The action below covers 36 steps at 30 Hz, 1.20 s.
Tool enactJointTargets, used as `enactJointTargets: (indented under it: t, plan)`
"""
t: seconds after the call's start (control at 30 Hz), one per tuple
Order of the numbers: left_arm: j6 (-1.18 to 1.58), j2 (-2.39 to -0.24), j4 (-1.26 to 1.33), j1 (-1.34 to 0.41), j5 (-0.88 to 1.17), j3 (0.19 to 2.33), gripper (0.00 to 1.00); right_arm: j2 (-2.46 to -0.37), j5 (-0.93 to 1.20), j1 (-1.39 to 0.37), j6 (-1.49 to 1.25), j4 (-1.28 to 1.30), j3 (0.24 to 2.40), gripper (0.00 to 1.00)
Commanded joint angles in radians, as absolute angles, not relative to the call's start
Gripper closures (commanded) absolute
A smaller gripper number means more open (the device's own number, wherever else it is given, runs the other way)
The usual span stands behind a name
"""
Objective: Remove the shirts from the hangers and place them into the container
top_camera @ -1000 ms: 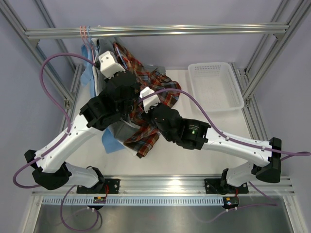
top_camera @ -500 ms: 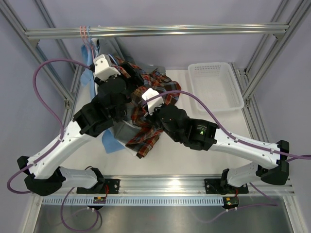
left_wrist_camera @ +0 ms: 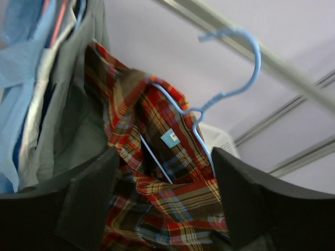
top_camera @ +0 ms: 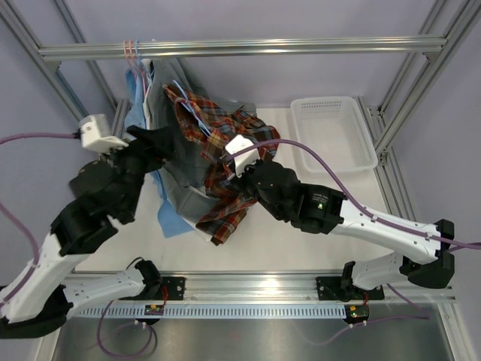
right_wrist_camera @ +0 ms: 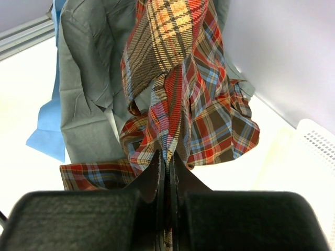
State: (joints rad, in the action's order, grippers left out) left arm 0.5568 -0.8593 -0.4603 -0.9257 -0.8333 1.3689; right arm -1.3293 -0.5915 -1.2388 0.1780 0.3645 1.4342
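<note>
The left gripper (top_camera: 150, 141) has let go and swung out to the left of the plaid shirt (top_camera: 225, 143). A second ago it was closed above the shirt's collar. Now its jaws stand apart, facing the shirt from the side. With the left arm (top_camera: 90, 218) pulled back, the collar and the light blue hanger (left_wrist_camera: 230, 89) inside it are uncovered.

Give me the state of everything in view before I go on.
plaid shirt: off the rail, hanger inside its collar, pinched by the right tool
light blue hanger: unhooked, inside the plaid shirt
grey shirt: hanging from the rail
light blue shirt: hanging beside the grey shirt
container: no shirt inside
left tool: open, holding nothing
right tool: shut on the plaid shirt
</note>
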Motion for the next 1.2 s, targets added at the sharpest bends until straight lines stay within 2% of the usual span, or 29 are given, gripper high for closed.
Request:
enactJointTargets:
  t: [0.0,0.17,0.23,0.3,0.33,0.67,0.8,0.9,0.93,0.97,1.17]
  plan:
    - [0.506,-0.763,-0.406,-0.927,-0.775,1.376,0.33,-1.258,-0.621,-1.249,0.184,0.344,1.499,1.00]
    - [0.543,-0.730,-0.368,-0.925,-0.694,1.368,0.32,-1.233,-0.600,-1.249,0.173,0.362,1.519,1.00]
    - [0.548,-0.762,-0.348,-0.911,-0.641,1.379,0.37,-1.227,-0.595,-1.249,0.169,0.365,1.514,1.00]
    - [0.552,-0.836,-0.339,-0.900,-0.582,1.408,0.46,-1.215,-0.603,-1.247,0.167,0.365,1.506,1.00]
    - [0.552,-0.862,-0.337,-0.899,-0.568,1.416,0.46,-1.212,-0.620,-1.247,0.169,0.368,1.499,1.00]
    - [0.613,-1.052,-0.190,-0.878,-0.401,1.411,0.33,-1.128,-0.655,-1.247,0.187,0.393,1.448,1.00]
    - [0.676,-1.002,-0.036,-0.807,-0.305,1.259,0.33,-1.103,-0.678,-1.244,0.199,0.390,1.424,1.00]
    - [0.738,-0.902,0.101,-0.685,-0.226,1.168,0.32,-1.088,-0.684,-1.238,0.196,0.399,1.413,1.00]
    - [0.802,-0.884,0.135,-0.645,-0.142,1.114,0.32,-1.083,-0.683,-1.235,0.195,0.399,1.410,1.00]
    - [0.836,-0.864,0.173,-0.611,-0.099,1.091,0.29,-1.080,-0.683,-1.235,0.195,0.397,1.408,1.00]
    - [1.018,-0.882,0.336,-0.425,0.107,1.020,0.27,-1.100,-0.675,-1.235,0.189,0.397,1.419,1.00]
